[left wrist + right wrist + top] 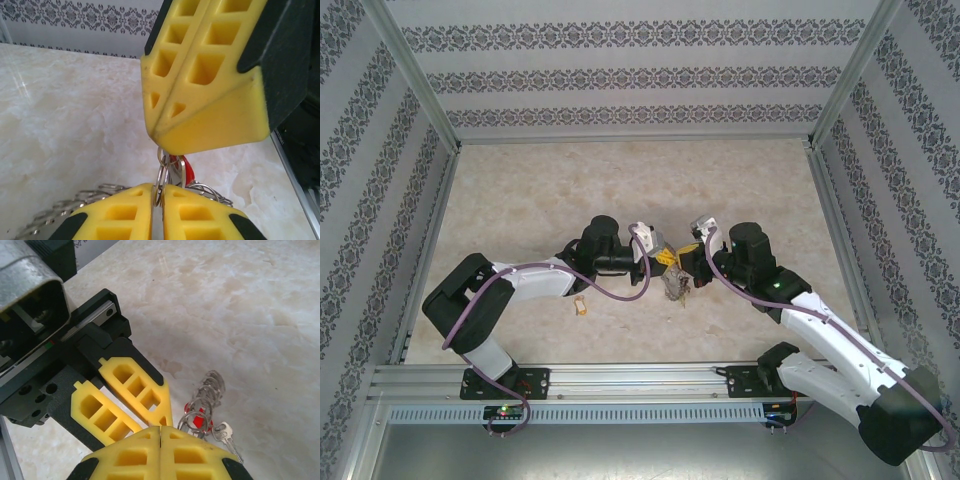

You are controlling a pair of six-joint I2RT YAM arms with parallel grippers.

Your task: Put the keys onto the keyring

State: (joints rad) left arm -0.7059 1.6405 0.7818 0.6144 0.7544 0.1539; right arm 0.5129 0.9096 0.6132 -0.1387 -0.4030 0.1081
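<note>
While the left claw [158, 190] opens slightly at the keyring [677, 288] for threading, the shut right claw [159, 134] meets it. Next, the tan key [582, 308], lower left, needs fetching.

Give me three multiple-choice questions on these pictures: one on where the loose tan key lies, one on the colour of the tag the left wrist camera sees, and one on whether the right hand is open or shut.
1. Where does the tan key lie?
A. On the table beside the left arm
B. Between two yellow fingers
C. Against the far wall

2. What colour is the tag in the left wrist view?
A. Blue
B. Red
C. Black

3. How do the right hand's fingers stand?
A. Wide open
B. Shut together
C. Open round the tan key

Answers:
1 A: the top view shows it on bare table by that arm.
2 B: red shows just behind the ring.
3 B: its fingers meet with no gap.
</note>
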